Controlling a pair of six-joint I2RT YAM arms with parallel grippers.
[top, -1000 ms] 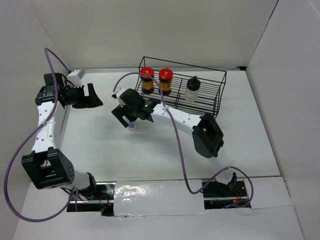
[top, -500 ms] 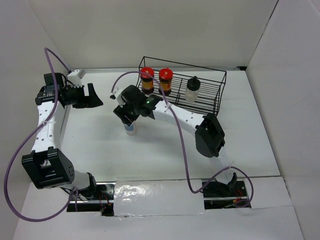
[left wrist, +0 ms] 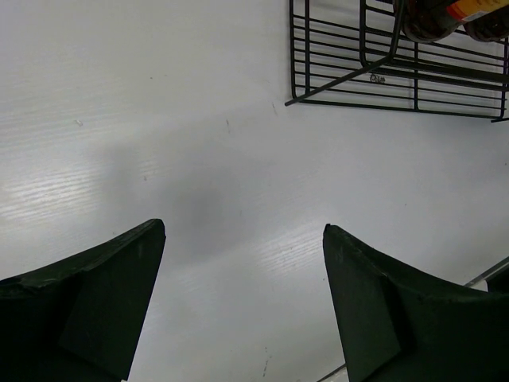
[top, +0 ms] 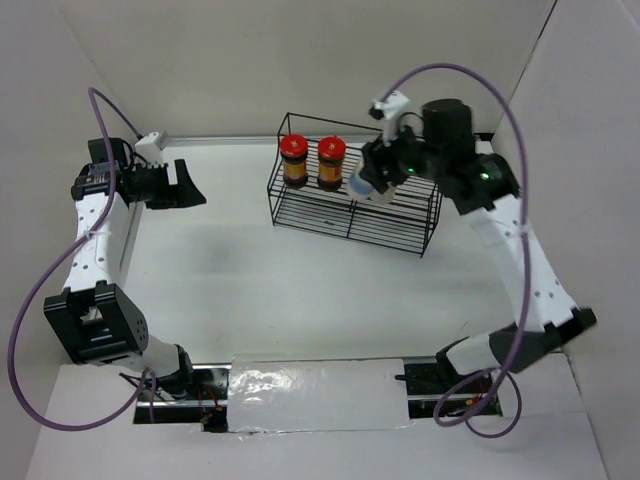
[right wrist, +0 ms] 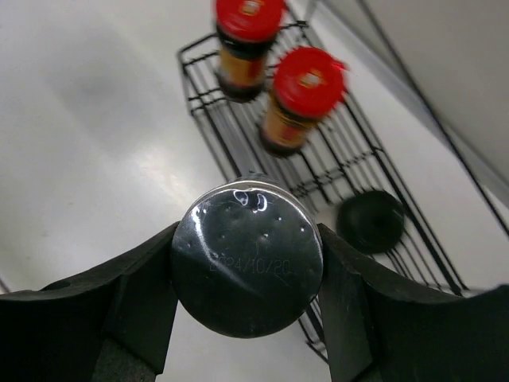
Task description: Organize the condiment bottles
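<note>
My right gripper (top: 372, 180) is shut on the dark-capped, blue-labelled jar (top: 361, 186) and holds it above the middle of the black wire rack (top: 432, 214). In the right wrist view the jar's shiny top (right wrist: 246, 267), stamped with a date, sits between my fingers. Two red-capped jars with brown contents (top: 293, 160) (top: 331, 160) stand at the rack's left end; they also show in the right wrist view (right wrist: 246, 32) (right wrist: 306, 87). The black cap of the whitish bottle (right wrist: 370, 221) shows in the rack below; my arm hides it from above. My left gripper (top: 188, 190) is open and empty.
White walls close in on the left, back and right. The left wrist view shows bare white table between my left gripper's (left wrist: 244, 227) fingers, and the rack's corner (left wrist: 350, 79) with the jar bases (left wrist: 429, 16) at the top right.
My right arm has lifted the blue-labelled jar off the table left of the rack and swung it right, over the rack. The left arm has hardly moved.
</note>
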